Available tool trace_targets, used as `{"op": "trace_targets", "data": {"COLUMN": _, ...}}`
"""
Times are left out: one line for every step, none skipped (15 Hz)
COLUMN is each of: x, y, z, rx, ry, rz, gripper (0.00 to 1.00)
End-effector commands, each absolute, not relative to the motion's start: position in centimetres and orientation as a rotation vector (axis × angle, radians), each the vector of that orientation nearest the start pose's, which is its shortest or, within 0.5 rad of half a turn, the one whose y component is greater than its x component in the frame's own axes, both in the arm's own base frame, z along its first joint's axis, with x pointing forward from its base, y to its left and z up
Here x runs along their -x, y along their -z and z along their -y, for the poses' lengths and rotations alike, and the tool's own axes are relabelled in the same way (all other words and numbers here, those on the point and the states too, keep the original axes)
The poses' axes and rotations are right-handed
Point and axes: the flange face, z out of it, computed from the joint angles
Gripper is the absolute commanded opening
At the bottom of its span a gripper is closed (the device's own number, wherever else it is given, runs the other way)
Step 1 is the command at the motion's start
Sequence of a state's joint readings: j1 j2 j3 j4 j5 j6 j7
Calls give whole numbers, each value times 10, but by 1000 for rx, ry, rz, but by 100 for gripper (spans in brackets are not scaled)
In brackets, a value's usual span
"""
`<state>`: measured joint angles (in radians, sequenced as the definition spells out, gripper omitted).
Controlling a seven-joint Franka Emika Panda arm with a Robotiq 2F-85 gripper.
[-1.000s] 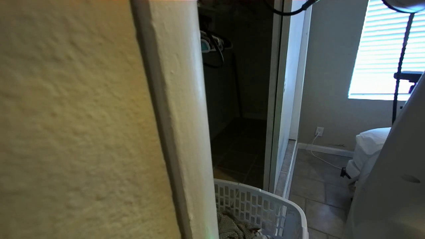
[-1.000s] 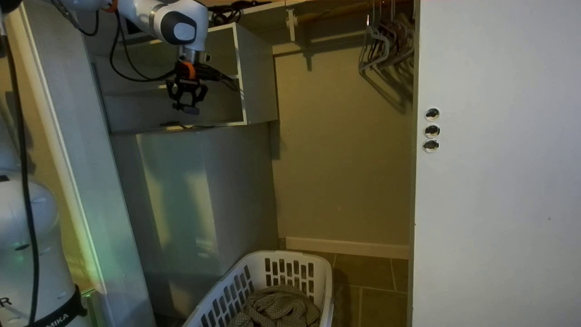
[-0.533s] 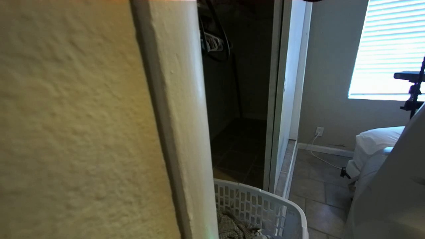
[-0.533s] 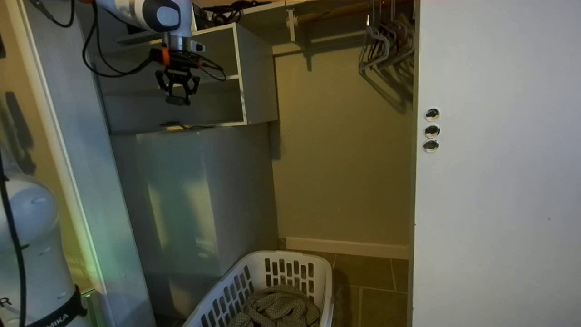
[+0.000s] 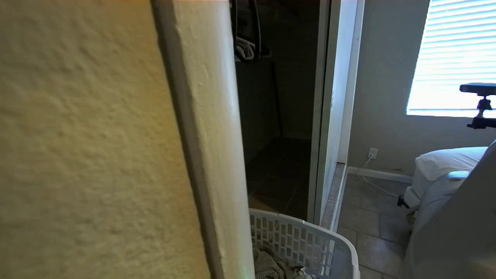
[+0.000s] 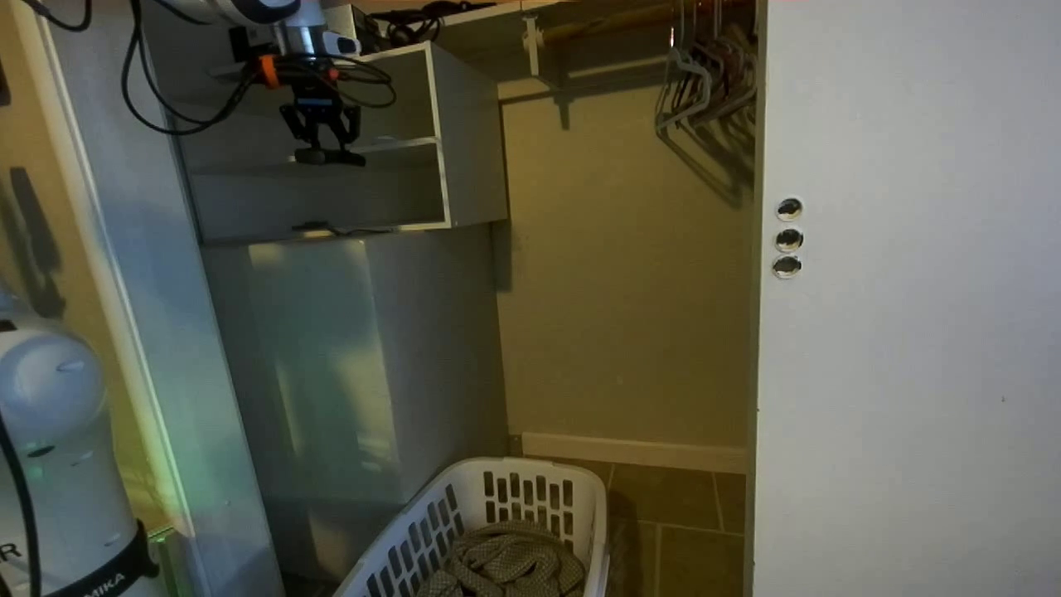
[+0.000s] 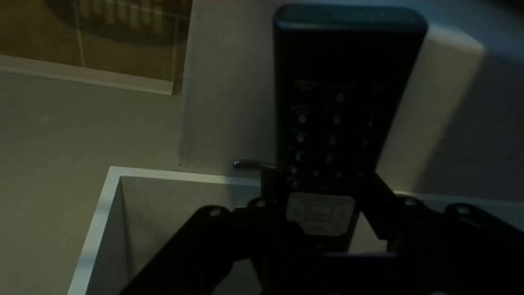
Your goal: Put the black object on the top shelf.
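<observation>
1. Black keypad device: held in front of the white shelf unit.
2. Gripper: pinching the device by its sides.
3. White slotted basket, holding patterned cloth: floor, lower than the unit.

There is one gripper, one handset, one basket, one window and one wall outlet. One shelf unit shows two compartments; the white door has three round fittings. There are also several hangers, too closely bunched to count exactly.
</observation>
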<state>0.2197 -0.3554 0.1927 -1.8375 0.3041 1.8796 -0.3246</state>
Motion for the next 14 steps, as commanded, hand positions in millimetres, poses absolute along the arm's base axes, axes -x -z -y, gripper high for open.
{"op": "trace_targets", "data": {"x": -404, "y": -722, "z": -228, "rx": 2715, "ry": 672, "rz": 879, "gripper": 28}}
{"op": "trace_targets", "data": {"x": -410, "y": -717, "z": -227, "rx": 2686, "ry": 610, "rz": 923, "gripper": 28}}
{"op": "trace_targets", "data": {"x": -409, "y": -718, "z": -227, "rx": 2687, "ry": 614, "rz": 920, "gripper": 53}}
{"op": "trace_targets", "data": {"x": -409, "y": -717, "z": -228, "rx": 2686, "ry": 610, "rz": 922, "gripper": 53}}
{"op": "trace_targets", "data": {"x": -410, "y": -716, "z": -228, "rx": 2686, "ry": 607, "rz": 922, "gripper": 53}}
{"op": "trace_targets", "data": {"x": -411, "y": -716, "z": -228, "rx": 2687, "ry": 604, "rz": 921, "gripper": 53}}
{"op": "trace_targets", "data": {"x": -411, "y": -715, "z": -228, "rx": 2687, "ry": 603, "rz": 921, "gripper": 53}}
{"op": "trace_targets", "data": {"x": -412, "y": -725, "z": -217, "rx": 2691, "ry": 625, "rz": 899, "gripper": 28}}
{"op": "trace_targets", "data": {"x": -411, "y": -729, "z": -213, "rx": 2686, "ry": 647, "rz": 893, "gripper": 28}}
{"op": "trace_targets", "data": {"x": -409, "y": -738, "z": -206, "rx": 2706, "ry": 685, "rz": 871, "gripper": 28}}
{"op": "trace_targets", "data": {"x": -409, "y": -746, "z": -202, "rx": 2704, "ry": 706, "rz": 860, "gripper": 28}}
{"op": "trace_targets", "data": {"x": -408, "y": -753, "z": -198, "rx": 2713, "ry": 725, "rz": 852, "gripper": 28}}
{"op": "trace_targets", "data": {"x": -407, "y": -759, "z": -195, "rx": 2712, "ry": 743, "rz": 849, "gripper": 28}}
{"op": "trace_targets", "data": {"x": -407, "y": -766, "z": -193, "rx": 2712, "ry": 760, "rz": 853, "gripper": 28}}
